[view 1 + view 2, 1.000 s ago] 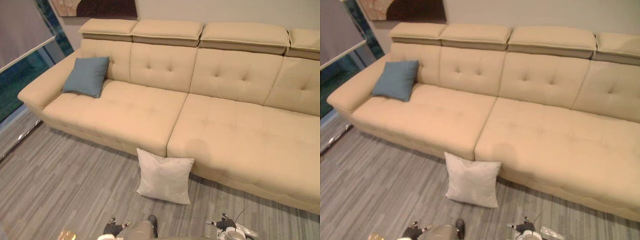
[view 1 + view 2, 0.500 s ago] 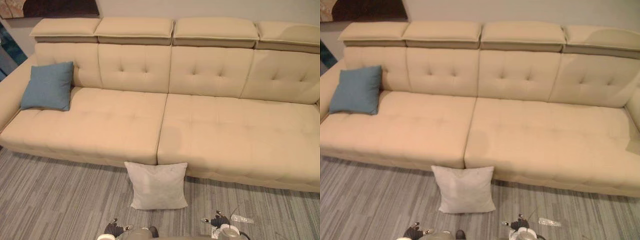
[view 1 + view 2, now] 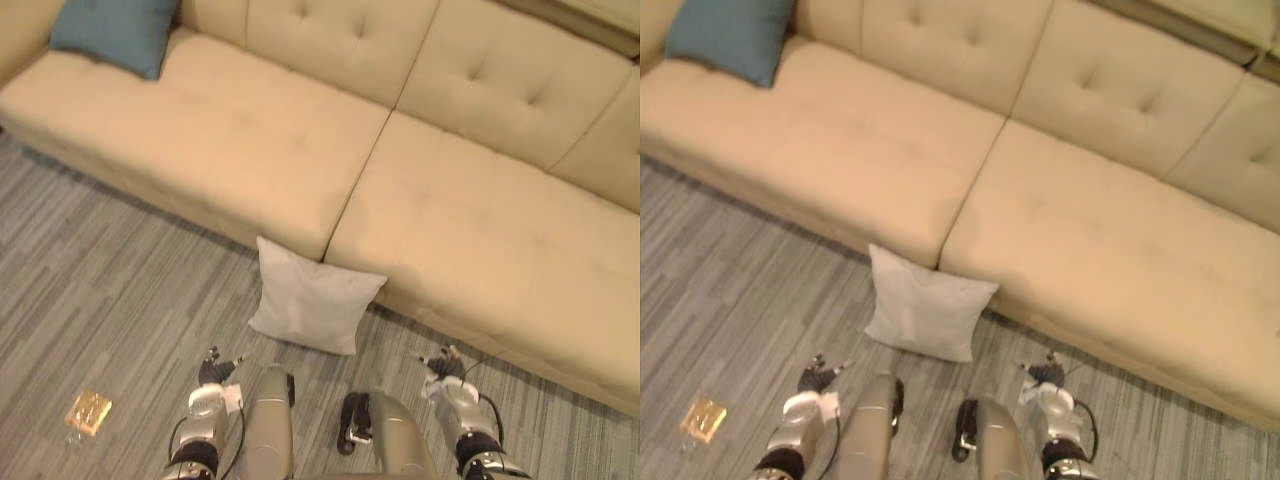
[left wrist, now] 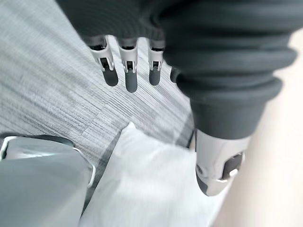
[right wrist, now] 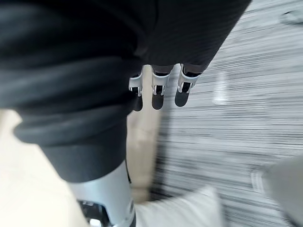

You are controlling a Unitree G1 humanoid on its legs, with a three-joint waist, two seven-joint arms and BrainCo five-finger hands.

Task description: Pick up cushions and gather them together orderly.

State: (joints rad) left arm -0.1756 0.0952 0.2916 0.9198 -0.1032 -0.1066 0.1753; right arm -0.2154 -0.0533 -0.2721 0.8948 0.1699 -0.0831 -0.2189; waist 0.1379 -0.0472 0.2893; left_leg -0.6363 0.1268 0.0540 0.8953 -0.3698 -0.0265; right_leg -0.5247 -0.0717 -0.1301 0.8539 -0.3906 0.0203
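Found white cushion (image 3: 315,305) standing on the grey floor (image 3: 100,290), leaning against the front of the beige sofa (image 3: 480,230) just below the seam between two seat sections. Found blue cushion (image 3: 115,30) well apart, on the sofa seat towards its left end, propped against the backrest. Noted small yellowish scrap (image 3: 88,411) on the floor to the left; cannot tell what.

Observed left hand (image 3: 212,368) and right hand (image 3: 443,364) low and short of the white cushion, one to each side, both with fingers straight and loose, holding nothing.

Judged step in hand: reach for the white cushion; nothing gathered yet.

Advise bringing both hands in on the two side edges and pressing evenly, soft filling being likely to sag under a one-sided pinch. Lift clear of the sofa front before turning. Carry to the blue cushion and set alongside, edges aligned, upright against the backrest. Keep clear of the scrap when stepping.
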